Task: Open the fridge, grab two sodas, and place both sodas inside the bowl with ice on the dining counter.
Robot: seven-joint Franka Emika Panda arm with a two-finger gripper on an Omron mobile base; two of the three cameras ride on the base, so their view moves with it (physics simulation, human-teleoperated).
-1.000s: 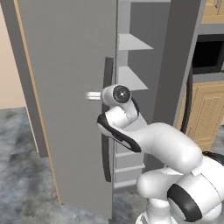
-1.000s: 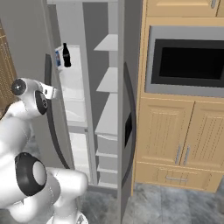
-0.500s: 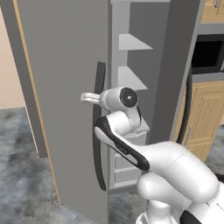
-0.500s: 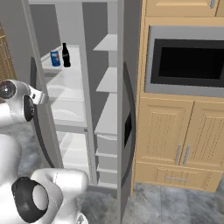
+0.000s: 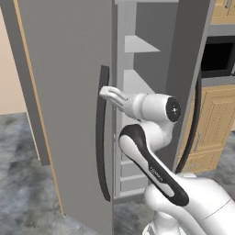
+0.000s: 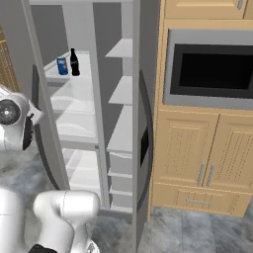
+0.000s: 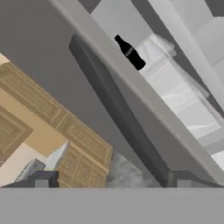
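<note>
Left base view: the tall grey fridge point(image 5: 69, 92) door stands open at the centre, and the white gripper point(image 5: 104, 92) is spread beside its curved black handle point(image 5: 102, 133).

Right base view: a small blue can point(image 6: 62, 65) and a dark bottle point(image 6: 74, 63) stand on a white shelf in the upper left.

Hand view: the smooth handle runs diagonally.

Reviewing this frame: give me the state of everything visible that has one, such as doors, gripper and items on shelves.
fridge left door: swung open, its black handle free.
fridge right door: partly open.
gripper: jaws open, at the left door's handle, holding nothing.
soda can: upright on an upper fridge shelf, untouched.
dark bottle: upright beside the can.
microwave: door shut.
lower cabinet doors: shut.
</note>
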